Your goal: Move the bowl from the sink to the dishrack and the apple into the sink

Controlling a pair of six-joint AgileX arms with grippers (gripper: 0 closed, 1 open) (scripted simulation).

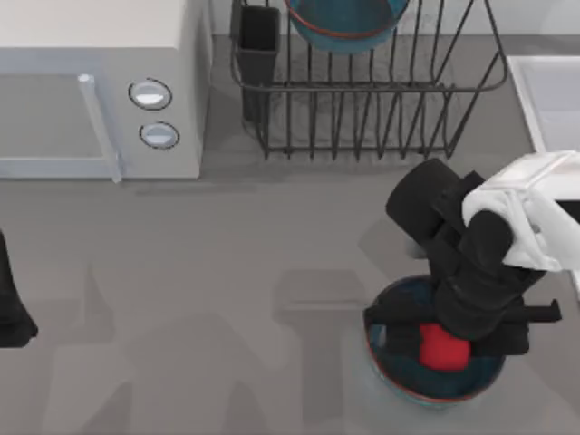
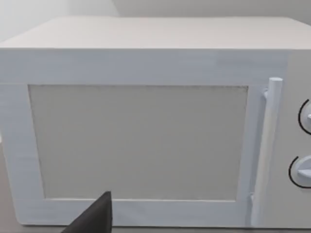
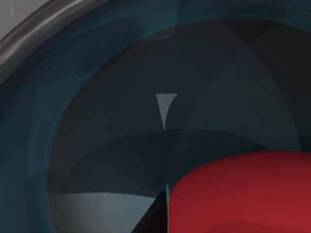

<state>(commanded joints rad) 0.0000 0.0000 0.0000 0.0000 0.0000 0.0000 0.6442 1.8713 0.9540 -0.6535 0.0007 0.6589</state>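
Observation:
A teal-blue bowl (image 1: 344, 23) with a reddish rim rests in the black wire dishrack (image 1: 362, 118) at the back. A second, identical bowl (image 1: 399, 376) stands on the table at the front right, with the red apple (image 1: 441, 352) inside it. My right gripper (image 1: 446, 333) reaches down into this front bowl, right at the apple. In the right wrist view the apple (image 3: 243, 194) lies close up against the bowl's dark inside (image 3: 97, 121). The pale sink (image 1: 526, 104) shows at the right edge. My left arm (image 1: 11, 313) is parked at the left edge.
A white microwave (image 1: 100, 91) with two knobs fills the back left, and its door (image 2: 141, 141) faces the left wrist camera. A dark utensil cup (image 1: 258, 45) sits at the dishrack's left corner. Bare grey table lies between the two arms.

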